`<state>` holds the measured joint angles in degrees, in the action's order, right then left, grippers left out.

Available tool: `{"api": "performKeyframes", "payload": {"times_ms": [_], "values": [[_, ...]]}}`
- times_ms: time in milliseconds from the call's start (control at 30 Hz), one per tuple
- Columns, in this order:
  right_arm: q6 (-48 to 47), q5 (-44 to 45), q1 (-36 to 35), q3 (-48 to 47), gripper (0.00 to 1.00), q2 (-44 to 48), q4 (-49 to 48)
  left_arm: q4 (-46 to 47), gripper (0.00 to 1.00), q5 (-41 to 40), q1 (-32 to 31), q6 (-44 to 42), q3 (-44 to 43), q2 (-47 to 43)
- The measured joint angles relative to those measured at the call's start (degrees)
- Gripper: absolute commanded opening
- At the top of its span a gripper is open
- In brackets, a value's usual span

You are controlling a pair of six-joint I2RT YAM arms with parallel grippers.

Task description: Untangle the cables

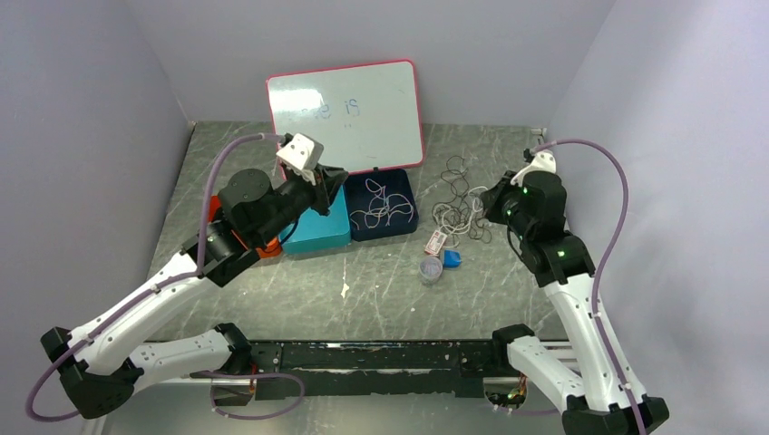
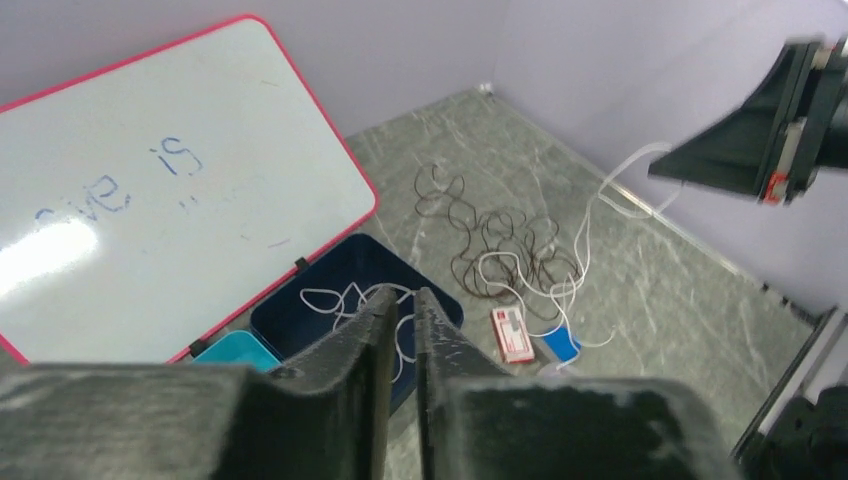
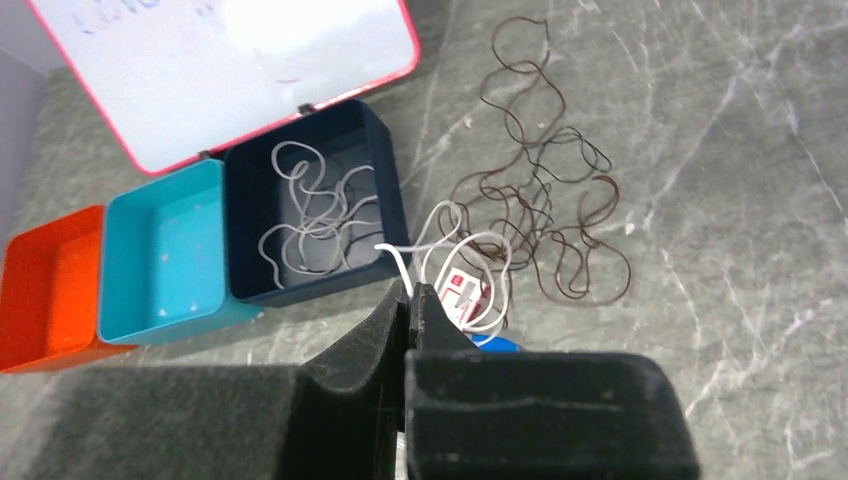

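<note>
A tangle of thin dark cables (image 1: 462, 186) lies on the table right of the boxes, also in the right wrist view (image 3: 545, 215) and left wrist view (image 2: 490, 235). A white cable (image 3: 440, 225) loops over it beside a red-white tag (image 3: 465, 290) and a blue tag (image 3: 497, 343). My right gripper (image 3: 410, 290) is shut on this white cable and holds it above the pile (image 1: 494, 201). Another white cable (image 3: 310, 215) lies coiled in the navy box (image 1: 403, 186). My left gripper (image 2: 400, 297) is shut and empty, above the teal box (image 1: 337, 181).
A whiteboard with a red rim (image 1: 349, 113) leans on the back wall. A teal box (image 1: 317, 231) and an orange box (image 3: 50, 290) stand left of the navy box. A small clear round thing (image 1: 432, 269) lies near the tags. Walls close in on both sides.
</note>
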<state>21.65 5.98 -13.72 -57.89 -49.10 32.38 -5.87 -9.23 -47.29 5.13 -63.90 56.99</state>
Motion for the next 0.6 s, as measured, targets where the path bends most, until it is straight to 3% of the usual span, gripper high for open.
{"api": "performKeyframes", "payload": {"times_ms": [67,167,333,600], "values": [[0.28,-1.46,0.0,-0.48,0.01,0.61,-0.13,0.11,0.46,1.62,0.02,0.07,1.29,0.0],[1.62,-4.09,0.0,-2.73,0.0,1.27,-0.48,1.18,0.61,4.72,0.0,0.68,3.5,0.09],[5.09,-10.75,0.0,-7.37,0.0,1.18,-3.08,6.73,0.76,10.64,0.02,1.68,5.22,1.75],[10.86,-22.43,0.0,-11.76,0.0,-2.14,-6.99,16.59,0.88,19.93,-0.63,2.91,2.64,11.43]]}}
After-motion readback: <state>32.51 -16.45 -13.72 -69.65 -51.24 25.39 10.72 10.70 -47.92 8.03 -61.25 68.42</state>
